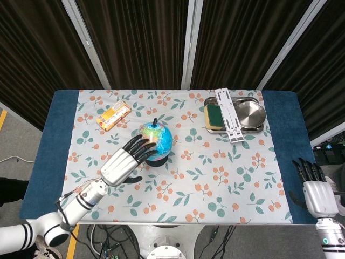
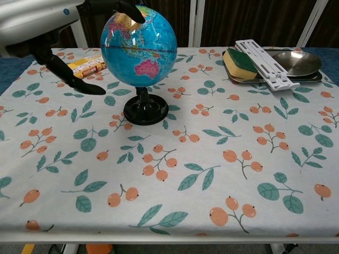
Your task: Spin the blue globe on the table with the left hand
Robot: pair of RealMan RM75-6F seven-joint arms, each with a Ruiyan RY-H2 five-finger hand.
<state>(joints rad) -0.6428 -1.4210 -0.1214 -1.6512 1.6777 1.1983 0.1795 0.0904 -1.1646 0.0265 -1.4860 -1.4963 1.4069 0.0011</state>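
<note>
Blue globe (image 1: pixel 156 140) upright on its black stand (image 2: pixel 145 111), left of the table (image 1: pixel 281 141) centre, free to turn on its axis. Left hand (image 1: pixel 125 161) empty, spread wide, fingertips (image 2: pixel 132 9) laid on the upper left of the sphere, apparently placed to brush it round. Right hand (image 1: pixel 316 190) idle off the near right corner, empty, fingers extended.

The left robot hand (image 1: pixel 125 162) covers part of the globe (image 1: pixel 159 137); the chest view crops its palm.
</note>
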